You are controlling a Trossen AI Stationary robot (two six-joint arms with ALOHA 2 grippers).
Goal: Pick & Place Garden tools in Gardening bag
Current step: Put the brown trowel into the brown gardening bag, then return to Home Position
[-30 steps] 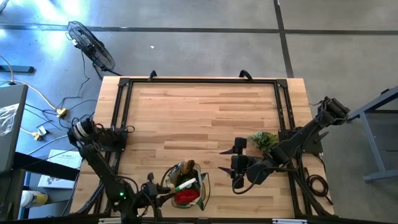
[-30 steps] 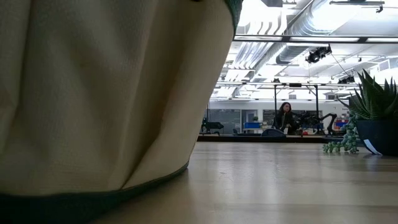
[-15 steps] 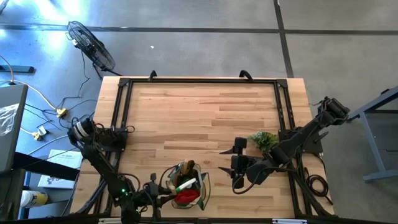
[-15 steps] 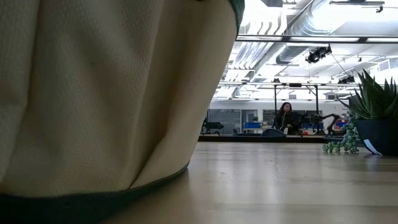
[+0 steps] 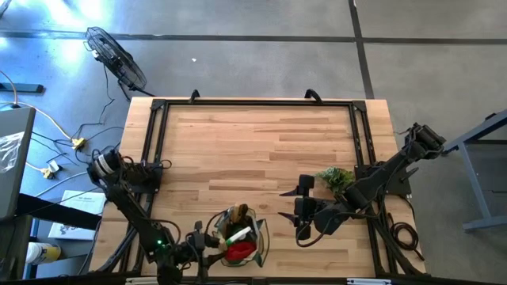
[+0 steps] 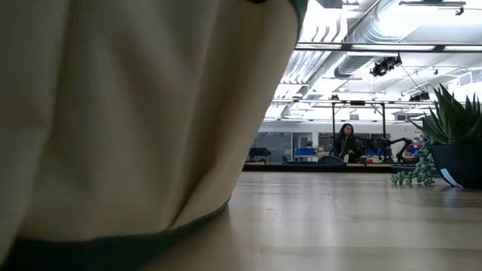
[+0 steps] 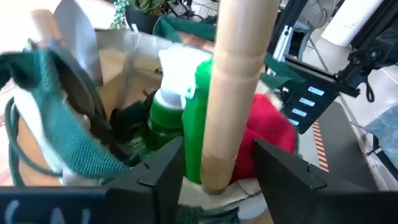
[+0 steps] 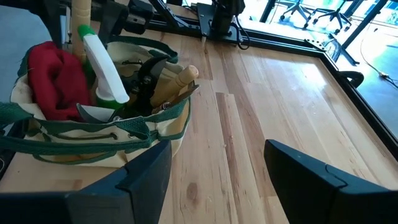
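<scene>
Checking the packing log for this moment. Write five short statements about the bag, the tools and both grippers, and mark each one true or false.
1. The left gripper is shut on a wooden handle above the gardening bag. True.
2. The right gripper holds the pruners. False: it is open and holds nothing.
3. The red cloth lies on the table beside the bag. False: it is inside the bag.
4. A green and white bottle stands in the bag. True.
5. The leafy sprig is in the bag. False: it lies on the table by the right arm.

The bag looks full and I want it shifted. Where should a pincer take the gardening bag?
Grip the gardening bag by its green-trimmed rim, probably from above on the side facing the open right pincer: a thin upright cloth edge, free of tools. The left pincer holds a wooden handle.
</scene>
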